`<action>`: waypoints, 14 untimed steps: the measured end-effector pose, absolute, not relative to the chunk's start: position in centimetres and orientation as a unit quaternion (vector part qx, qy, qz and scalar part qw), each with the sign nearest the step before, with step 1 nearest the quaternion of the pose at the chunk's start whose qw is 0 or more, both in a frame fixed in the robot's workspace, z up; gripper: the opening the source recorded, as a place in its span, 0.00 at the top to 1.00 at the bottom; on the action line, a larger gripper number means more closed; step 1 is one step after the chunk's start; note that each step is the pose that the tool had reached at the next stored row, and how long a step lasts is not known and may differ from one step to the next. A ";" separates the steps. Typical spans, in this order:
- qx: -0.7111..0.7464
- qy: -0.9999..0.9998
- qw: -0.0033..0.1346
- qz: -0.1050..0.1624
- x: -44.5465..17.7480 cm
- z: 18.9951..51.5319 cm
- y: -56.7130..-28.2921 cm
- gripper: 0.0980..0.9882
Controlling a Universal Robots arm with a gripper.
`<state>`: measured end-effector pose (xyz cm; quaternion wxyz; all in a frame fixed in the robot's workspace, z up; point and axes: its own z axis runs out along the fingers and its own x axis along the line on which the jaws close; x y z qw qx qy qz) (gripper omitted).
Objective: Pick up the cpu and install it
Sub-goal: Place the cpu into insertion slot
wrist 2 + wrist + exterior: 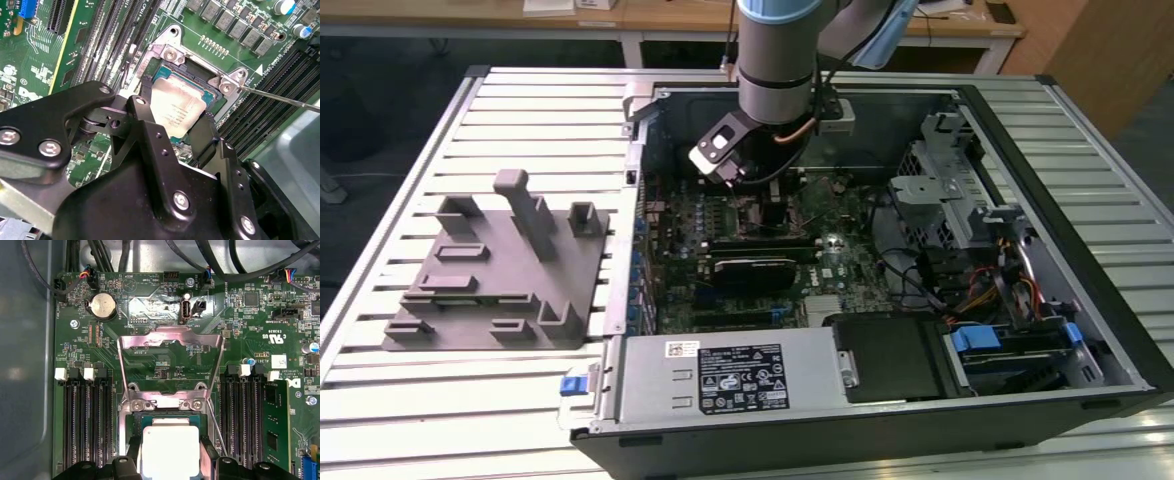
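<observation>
The cpu [170, 442], a pale silver square chip, lies in or just over the socket [165, 405] on the green motherboard [150, 367]. My gripper [170, 457] straddles it, one black finger against each of two opposite edges. In the second wrist view the fingers [145, 117] hold the cpu [177, 107] between them, shut on it. The socket's metal load plate [170, 340] is swung open and the wire lever [280, 98] is raised. In the exterior view my gripper [767, 205] reaches down into the open computer case [1067, 130].
A grey plastic fixture [494, 270] sits on the slatted table at the exterior view's left. Black memory slots [85, 425] flank the socket, with a memory stick [272, 430] on one side. The power supply [720, 375], drive cage [947, 190] and cables [974, 290] crowd the case.
</observation>
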<state>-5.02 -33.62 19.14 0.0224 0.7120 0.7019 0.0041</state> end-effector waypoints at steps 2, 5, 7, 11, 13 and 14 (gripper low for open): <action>0.712 0.702 0.022 0.004 -5.0 19.1 -33.6 0.50; 0.712 0.702 0.022 0.005 -5.0 19.1 -33.6 0.43; 0.712 0.702 0.022 0.004 -5.0 19.1 -33.6 0.35; 0.712 0.702 0.022 0.004 -5.0 19.3 -33.6 0.35; 0.712 0.702 0.022 0.004 -5.0 19.6 -33.6 0.35; 0.712 0.702 0.022 0.004 -5.0 19.8 -33.6 0.35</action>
